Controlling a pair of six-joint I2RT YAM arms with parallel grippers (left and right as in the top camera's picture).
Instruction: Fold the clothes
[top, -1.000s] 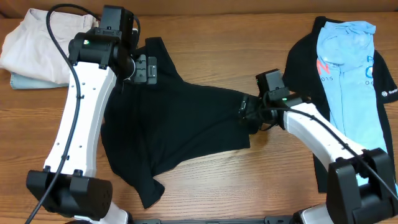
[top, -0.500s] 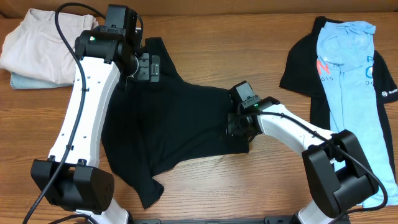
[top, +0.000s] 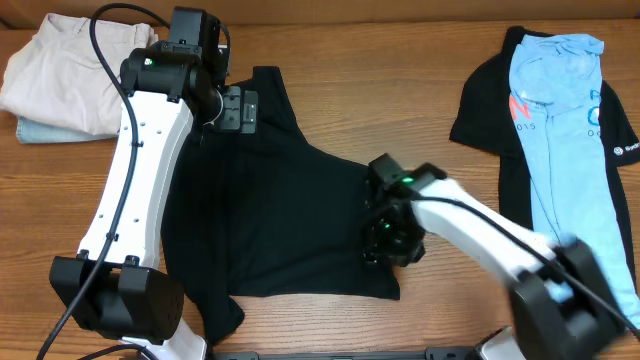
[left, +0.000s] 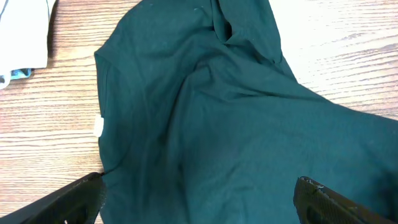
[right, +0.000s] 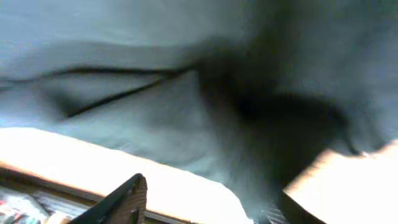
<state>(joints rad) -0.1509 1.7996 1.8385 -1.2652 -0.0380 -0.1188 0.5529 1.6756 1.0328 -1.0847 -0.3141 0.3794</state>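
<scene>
Black T-shirt (top: 280, 220), one, lies rumpled at the middle of the table (top: 400, 60). Grippers, two: right gripper (top: 385, 235) at its near right edge, grip too blurred to tell; left gripper (top: 237, 110) spread wide over its far end. Far corners, two garments each: light blue tee (top: 555, 110) on black logo shirt (top: 490, 100), right; beige folded garment (top: 50, 70) on pale blue folded garment (top: 40, 130), left.

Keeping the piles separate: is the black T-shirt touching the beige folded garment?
Apart. The left wrist view shows bare table between the black T-shirt and the beige folded garment.
</scene>
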